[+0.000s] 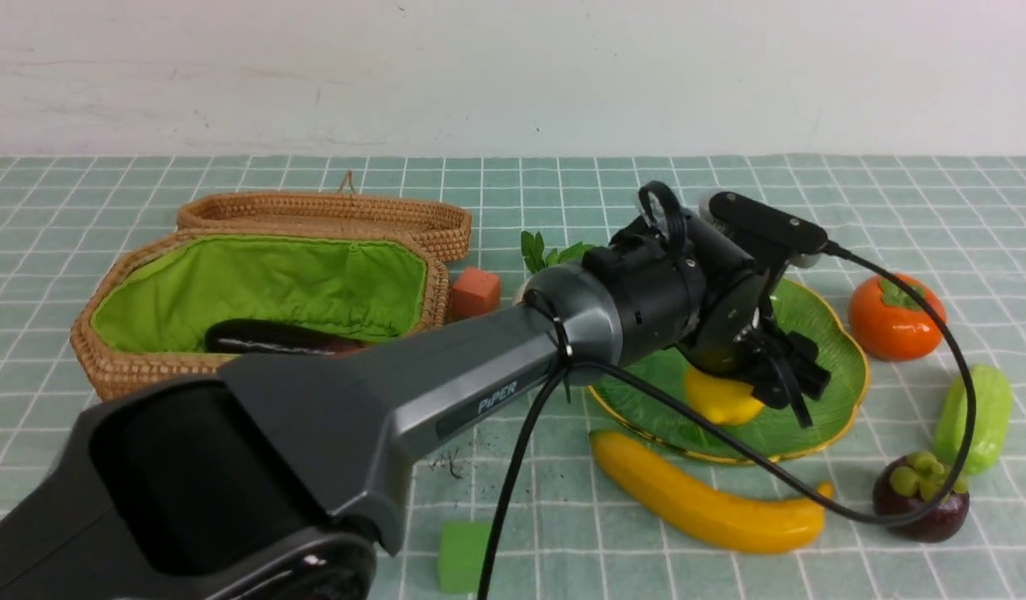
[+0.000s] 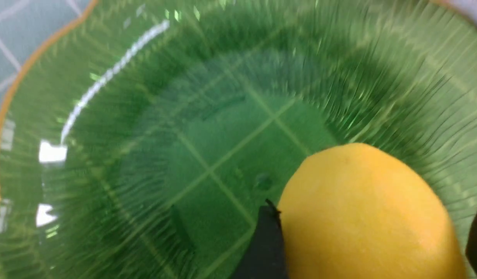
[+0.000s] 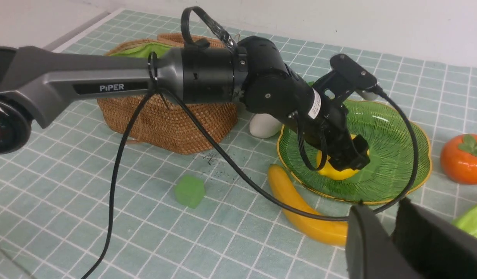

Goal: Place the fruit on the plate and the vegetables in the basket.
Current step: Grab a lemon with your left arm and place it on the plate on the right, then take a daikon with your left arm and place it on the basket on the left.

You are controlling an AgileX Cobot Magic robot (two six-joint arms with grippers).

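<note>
**Front view.** Bright, even, diffuse light from overhead, with no hard shadows. A faint soft shadow lies under the banana [image 1: 713, 500]. A darker one falls on the plate [image 1: 838, 367] beneath the left arm [image 1: 446, 375]. The arm's housing at 7 o'clock is close to the lens, dark and soft. The pale wall at 12 o'clock is near washed out.

**Left wrist view.** The whole picture is smeared, and the plate's ribs run into streaks. White glare shows as a streak at 10 o'clock and as patches at 9 o'clock. The lemon [image 2: 362, 217] at 5 o'clock is evenly lit but soft-edged.

**Right wrist view.** The centre is acceptably sharp. The right gripper [image 3: 393, 211] at 5 o'clock is out of focus and unlit.
</note>
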